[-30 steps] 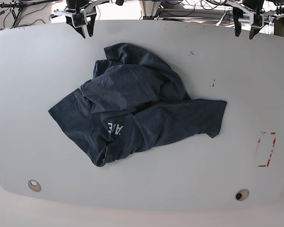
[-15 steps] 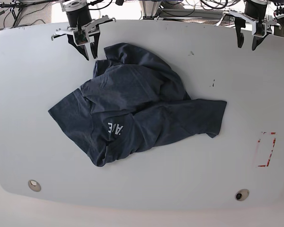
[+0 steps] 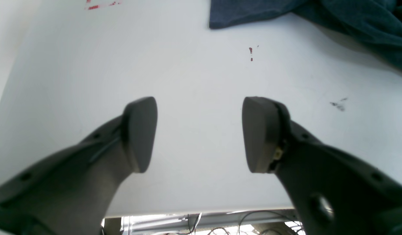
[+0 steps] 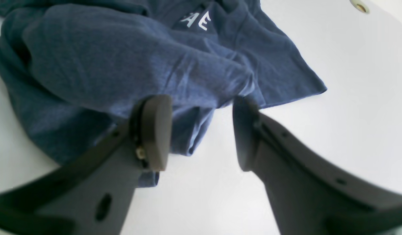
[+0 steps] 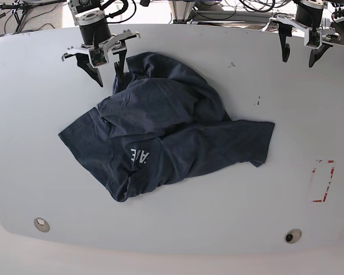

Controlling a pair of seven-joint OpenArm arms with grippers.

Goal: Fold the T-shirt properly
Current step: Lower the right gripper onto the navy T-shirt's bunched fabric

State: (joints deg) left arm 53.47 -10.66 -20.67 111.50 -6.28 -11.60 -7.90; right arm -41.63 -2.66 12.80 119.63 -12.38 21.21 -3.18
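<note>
The T-shirt lay crumpled in a heap near the middle of the white table, dark navy and heathered, bunched into thick folds rather than spread flat. White block letters showed on the part of the shirt nearest the table's front edge, partly swallowed by a crease. One flat section of cloth reached out from the heap toward the red marking, and another flap spread the opposite way.

The right gripper hung at the back edge of the shirt, close to the bunched fold farthest from the lettering. Its jaws stood apart with nothing between them; from its own camera the shirt filled the space just beyond the fingertips, and whether one finger brushed the fabric I could not tell.

The left gripper hung well away from the shirt, over bare table near the back edge, on the same side as the red marking. Its jaws were spread wide and empty. Through its camera only a corner of the shirt showed at the far side, with a few small dark specks on the table surface between it and the fingers.

Two round holes sat in the table toward its front edge, well clear of the shirt.
</note>
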